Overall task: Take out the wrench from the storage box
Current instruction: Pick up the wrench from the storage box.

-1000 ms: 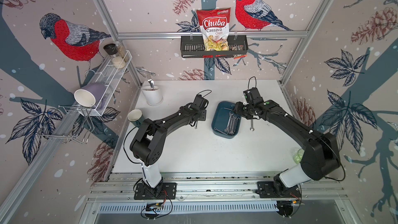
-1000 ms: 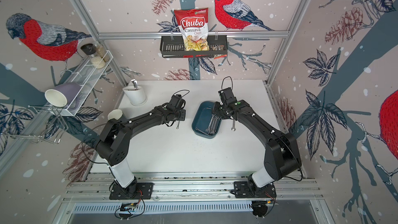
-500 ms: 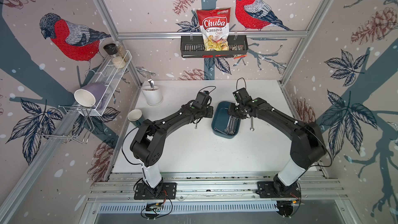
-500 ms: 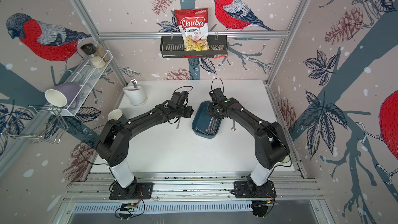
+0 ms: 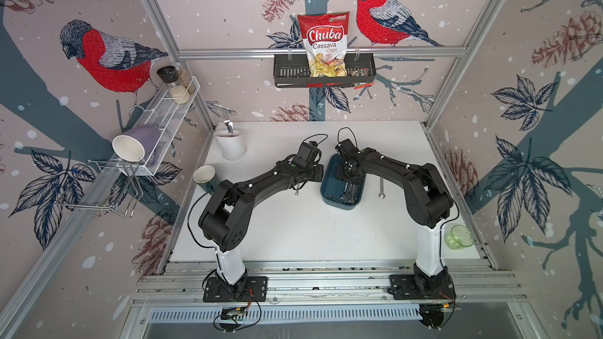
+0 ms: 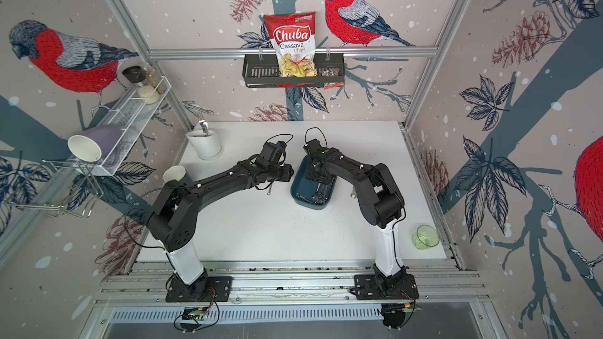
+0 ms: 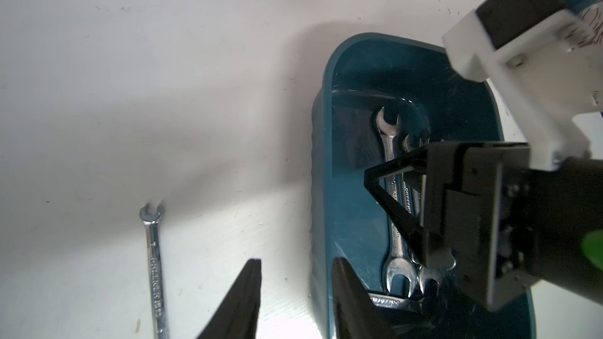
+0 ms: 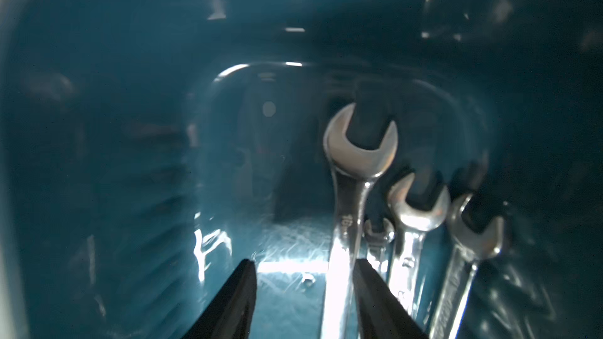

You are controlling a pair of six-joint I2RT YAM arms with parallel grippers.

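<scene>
White surface (image 5: 310,233), bird-patterned walls (image 5: 98,125). Silver steel wrenches (image 5: 350,190) lie packed together in the shallow dark teal plastic storage box (image 5: 341,205), centre of a top view; closing could snag a neighbour. My right hand (image 8: 303,262), half open and empty, hangs inside astride the largest wrench (image 8: 346,223); my left hand (image 7: 297,260) hovers open and empty beside the box.

2 top views: mounted high on the arm-base side, angled down toward the back wall (image 5: 228,92). Both show the whole table (image 5: 293,229), with near-identical coverage. Left wrist cam: close, looks past its own fingers (image 7: 241,301) at the table and the storage box (image 7: 321,190). Right wrist cam: very close, inside that box, blurred. Both wrist views share the wrenches (image 8: 346,223) in it.
</scene>
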